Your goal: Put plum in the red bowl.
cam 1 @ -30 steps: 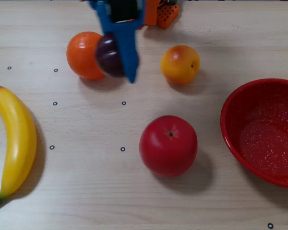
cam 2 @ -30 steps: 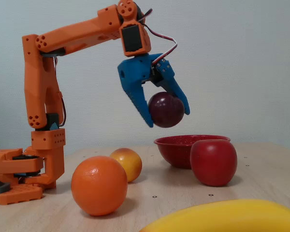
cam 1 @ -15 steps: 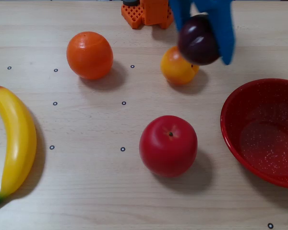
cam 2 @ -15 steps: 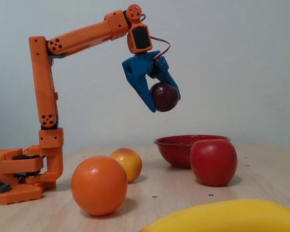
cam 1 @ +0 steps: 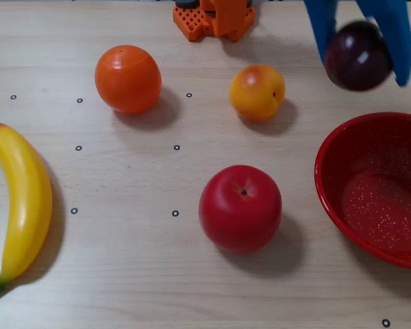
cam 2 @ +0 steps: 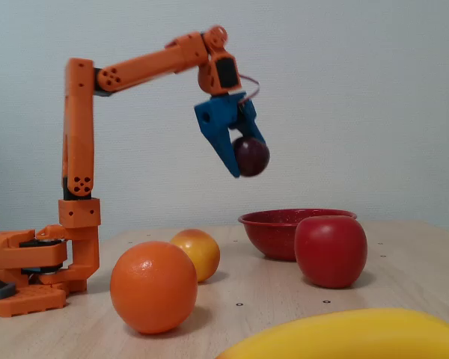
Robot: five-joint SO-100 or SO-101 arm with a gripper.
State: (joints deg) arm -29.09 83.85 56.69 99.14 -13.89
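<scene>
In the overhead view, the plum (cam 1: 357,56) is seen clamped between the blue fingers of the gripper (cam 1: 362,51), which are closed on it. Within the last second it has been carried from beside the orange (cam 1: 128,79), past the peach (cam 1: 257,92), to a spot just above the upper rim of the red bowl (cam 1: 332,199) as the view shows it. The carry is therefore judged nearly finished; only a short further shift over the bowl's hollow and a release appear to be left. The apple (cam 1: 240,208) lies to the left of the bowl and the banana (cam 1: 22,205) at the far left edge, both well clear of the remaining path.

In the fixed view, the plum (cam 2: 251,155) is shown held high in the air by the gripper (cam 2: 243,158), well above the table (cam 2: 404,284). Compared with a second ago, the arm is stretched farther from its base and the plum appears smaller and farther from the camera. The red bowl (cam 2: 277,232) stands below it, partly hidden behind the apple (cam 2: 331,250). Nothing is seen between plum and bowl.
</scene>
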